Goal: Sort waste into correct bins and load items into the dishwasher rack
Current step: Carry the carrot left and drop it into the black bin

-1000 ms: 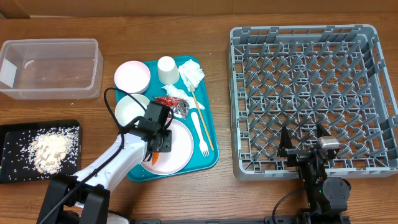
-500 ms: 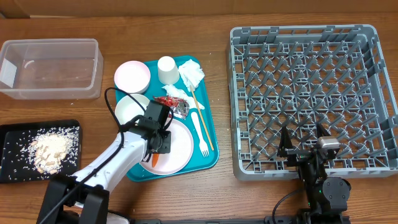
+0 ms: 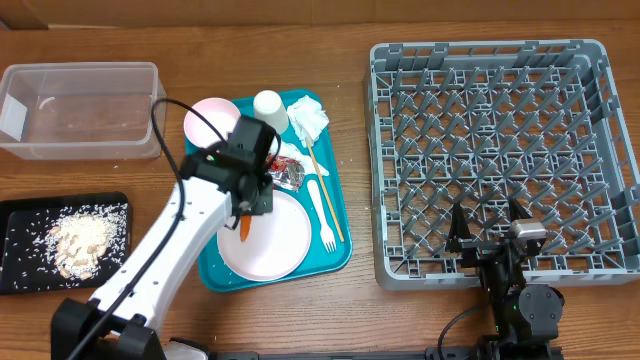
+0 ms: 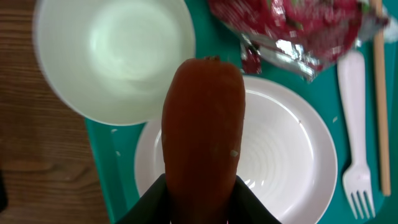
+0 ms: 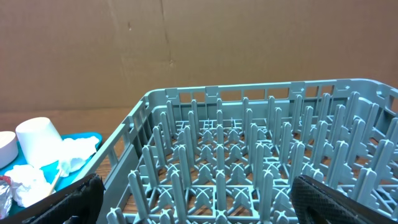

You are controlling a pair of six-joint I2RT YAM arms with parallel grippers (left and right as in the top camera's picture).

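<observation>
The left gripper (image 4: pixel 200 198) is clenched on the orange carrot piece (image 4: pixel 204 124), which is gripped by one end so that most of its length stands free of the jaws. It is held above the teal serving tray (image 3: pixel 343 262), over the left part of the white round plate (image 4: pixel 292 155), and appears to be clear of the dishes, presumably so that it can be taken off to a bin.

On the tray, a white bowl (image 4: pixel 115 56) sits by the plate, the foil wrapper (image 4: pixel 298 25) lies just beyond the plate, and a plastic fork (image 4: pixel 353 124) and chopsticks (image 4: pixel 379 93) lie along the right edge.

Left of the tray lies the black tray (image 3: pixel 20 230), where pale food bits are already gathered; it is judged the likely place for the carrot. The clear tub (image 3: pixel 80 110) stands beyond that.

Right of the tray, the dishwasher rack (image 3: pixel 500 150) holds nothing, and the right gripper (image 3: pixel 487 228) is parked at its near edge with jaws spread wide.
</observation>
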